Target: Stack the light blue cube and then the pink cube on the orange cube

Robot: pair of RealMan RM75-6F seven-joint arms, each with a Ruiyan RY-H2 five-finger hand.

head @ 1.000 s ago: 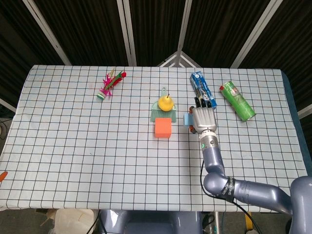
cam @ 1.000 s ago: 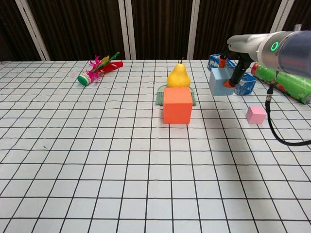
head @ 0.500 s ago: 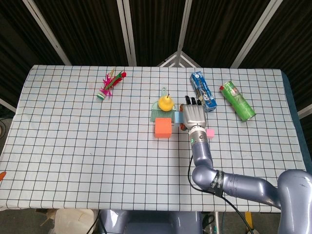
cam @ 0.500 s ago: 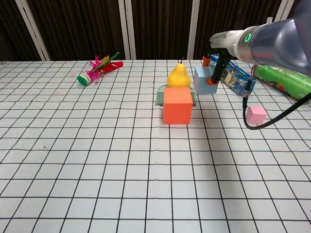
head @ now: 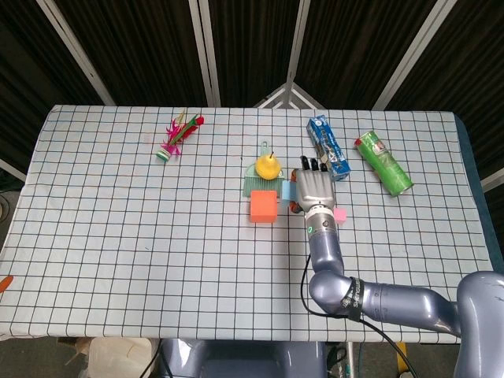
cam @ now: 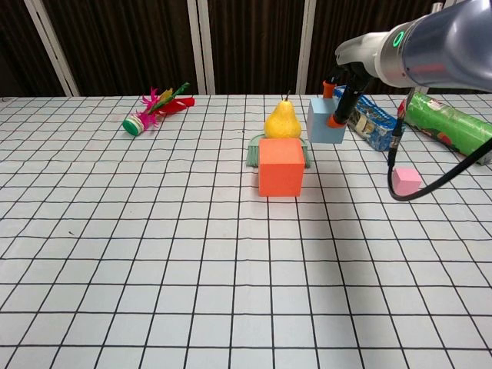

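The orange cube (head: 263, 207) (cam: 280, 167) sits on the table in front of a pear. My right hand (head: 315, 189) (cam: 342, 96) holds the light blue cube (cam: 325, 120) (head: 288, 191) in the air, just right of the orange cube and higher than its top. The pink cube (head: 339, 214) (cam: 405, 181) lies on the cloth to the right, beside my forearm. Of my left hand only an orange fingertip shows, at the left edge of the head view.
A yellow pear (cam: 282, 121) rests on a green brush (head: 257, 185) right behind the orange cube. A blue packet (head: 327, 146) and a green can (head: 383, 162) lie at the back right. A feathered shuttlecock (head: 177, 135) is at the back left.
My right hand carried the light blue cube left, from beside the blue packet to close by the orange cube, and lifted it slightly. The pink cube came into the head view.
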